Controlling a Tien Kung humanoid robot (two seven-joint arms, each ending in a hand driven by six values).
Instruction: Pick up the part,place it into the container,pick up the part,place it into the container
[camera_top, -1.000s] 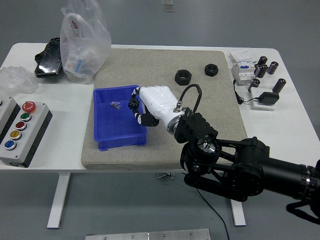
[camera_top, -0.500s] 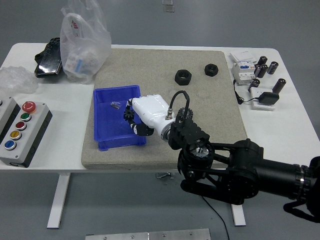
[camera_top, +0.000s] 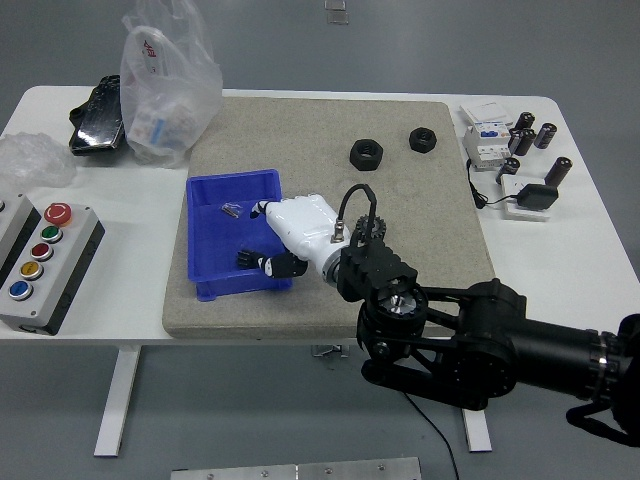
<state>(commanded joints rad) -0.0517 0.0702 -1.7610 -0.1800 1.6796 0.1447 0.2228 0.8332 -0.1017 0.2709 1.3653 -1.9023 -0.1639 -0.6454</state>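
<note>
My right hand (camera_top: 256, 238), white with dark finger joints, reaches over the right half of the blue bin (camera_top: 208, 280). Its thumb points toward the bin's left side and its fingers (camera_top: 268, 265) spread down toward the bin floor. A small dark piece (camera_top: 243, 257) lies low in the bin at the fingertips; I cannot tell whether it is a part or a fingertip. A small metal part (camera_top: 230, 209) lies in the bin's back. Two black nuts (camera_top: 365, 154) (camera_top: 423, 138) sit on the grey mat (camera_top: 300, 130) at the back right. The left arm is out of view.
A dark toothed piece (camera_top: 370, 227) shows just behind my wrist. A button box (camera_top: 40, 262) stands at the left edge. A plastic bag (camera_top: 165, 85) and a black object (camera_top: 98, 115) are at the back left. Several small cylinders and electrical parts (camera_top: 515, 150) lie at the right.
My right hand moved left and down from the bin's right wall into the bin. Its curled fingers have spread apart over the bin floor.
</note>
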